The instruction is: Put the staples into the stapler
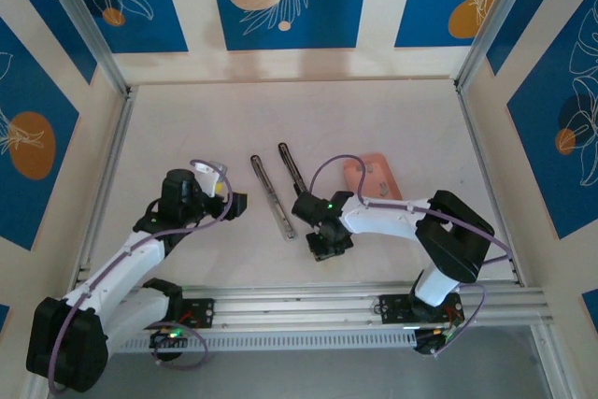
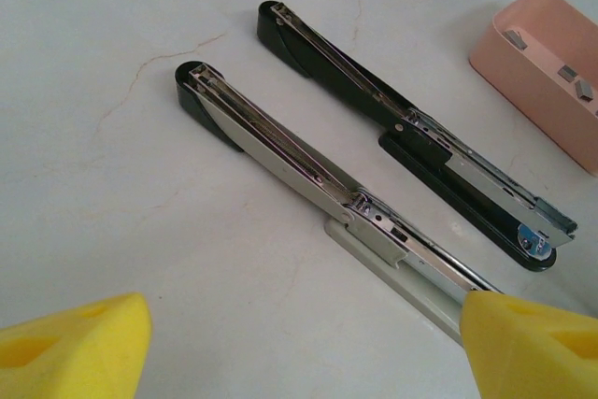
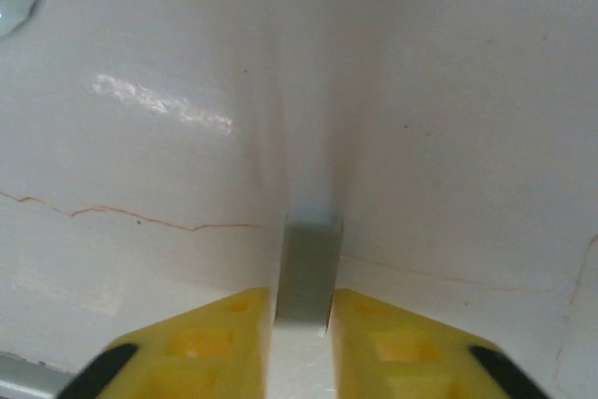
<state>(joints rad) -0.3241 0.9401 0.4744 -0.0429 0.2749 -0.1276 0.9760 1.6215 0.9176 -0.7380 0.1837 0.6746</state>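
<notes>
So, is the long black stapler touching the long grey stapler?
Apart: the left wrist view shows white table between long black stapler and long grey stapler.

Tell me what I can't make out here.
Right wrist view: whether the right gripper clamps the grey piece or flanks it; any gap too fine to see.
Left wrist view: pink tray cut by the right edge, so staples uncountable.
Same view: grey stapler's near end, behind a yellow fingertip.

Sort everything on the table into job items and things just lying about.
Job: dull-grey metal staple strips; their salmon-pink rectangular tray; light-grey long metal stapler, lying open.
Lying about, probably: black long metal stapler, also open.
</notes>
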